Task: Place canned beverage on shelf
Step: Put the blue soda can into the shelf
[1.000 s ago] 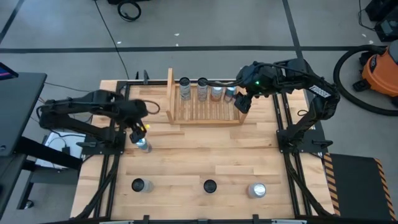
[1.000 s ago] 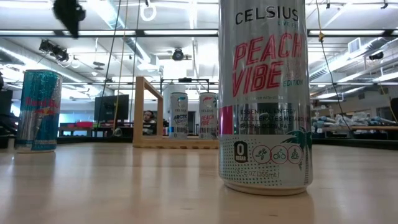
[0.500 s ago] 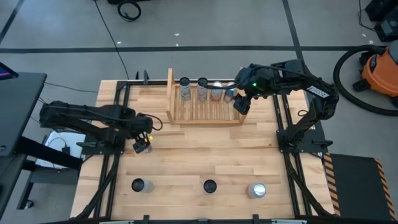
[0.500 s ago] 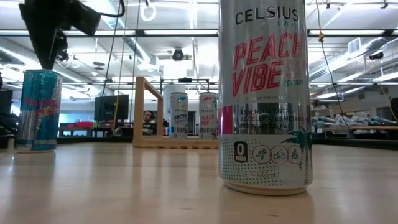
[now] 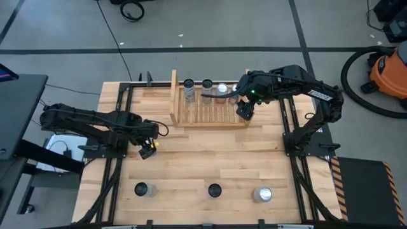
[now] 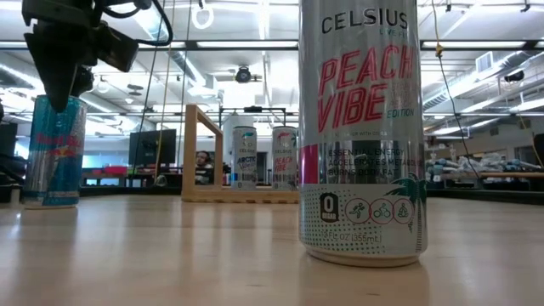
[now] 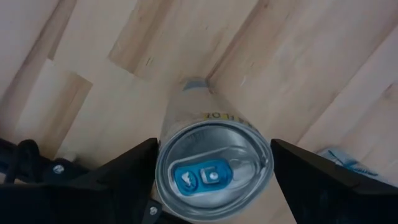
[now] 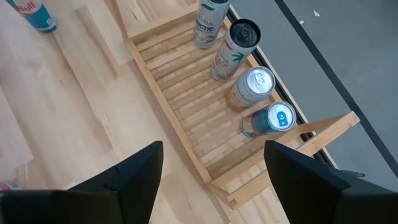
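Along the table's (image 5: 191,165) near edge, a row of three: dark-topped can (image 5: 141,189) toward the left corner, black-topped can (image 5: 214,189) midway, silver-topped can (image 5: 262,194) to its right. In the low view, closest of all, a tall Celsius can (image 6: 361,127), upright.

Farther in, near the left edge: left gripper (image 5: 147,149) pointing down over an upright Red Bull can (image 7: 211,177), one dark finger (image 7: 118,171) to each side of the lid, jaws apart and straddling the can. Can standing on the boards.

Toward the far edge: shelf (image 5: 210,121), slatted base, upright board at each end. Four cans in a line along its far side: two Celsius cans (image 8: 208,22) (image 8: 236,43), a silver-lidded one (image 8: 255,87), a blue-tabbed one (image 8: 273,118) last on the right. Front part of the slats bare.

Right gripper (image 5: 245,109) above the shelf's right end, jaws parted, nothing between them.
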`<action>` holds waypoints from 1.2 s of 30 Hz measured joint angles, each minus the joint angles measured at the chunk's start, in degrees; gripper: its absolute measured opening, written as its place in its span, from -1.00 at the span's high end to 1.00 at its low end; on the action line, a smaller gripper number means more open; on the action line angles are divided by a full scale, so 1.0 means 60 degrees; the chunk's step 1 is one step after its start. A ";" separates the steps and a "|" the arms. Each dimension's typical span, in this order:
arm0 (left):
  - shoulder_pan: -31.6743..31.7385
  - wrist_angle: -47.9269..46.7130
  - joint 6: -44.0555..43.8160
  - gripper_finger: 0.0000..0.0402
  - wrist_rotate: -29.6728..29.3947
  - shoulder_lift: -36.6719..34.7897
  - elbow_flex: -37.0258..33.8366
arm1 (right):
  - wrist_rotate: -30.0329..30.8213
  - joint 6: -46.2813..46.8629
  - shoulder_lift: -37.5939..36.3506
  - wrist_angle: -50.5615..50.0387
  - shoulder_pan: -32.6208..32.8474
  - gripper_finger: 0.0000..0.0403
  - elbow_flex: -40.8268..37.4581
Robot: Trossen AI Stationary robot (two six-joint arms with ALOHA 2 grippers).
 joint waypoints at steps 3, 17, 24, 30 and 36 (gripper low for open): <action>0.0000 -0.0011 0.0181 -0.55 0.0000 -0.0004 0.0000 | 0.0004 -0.0002 0.0000 0.0003 0.0000 -0.43 0.0000; -0.0002 -0.0022 0.0486 -0.41 -0.0007 0.0000 0.0000 | 0.0007 -0.0004 0.0000 0.0015 0.0000 -0.43 0.0000; -0.0004 -0.0022 0.0792 -0.21 -0.0011 -0.0002 0.0004 | 0.0011 -0.0014 0.0000 0.0011 0.0000 -0.43 0.0000; 0.0004 0.0413 0.1637 -0.23 0.0070 0.0004 0.0015 | -0.0001 -0.0011 0.0000 0.0011 0.0000 -0.43 0.0000; 0.0132 0.0523 0.2165 -0.25 0.0331 0.0007 0.0769 | -0.0109 -0.0043 0.0000 0.0009 0.0000 -0.43 0.0000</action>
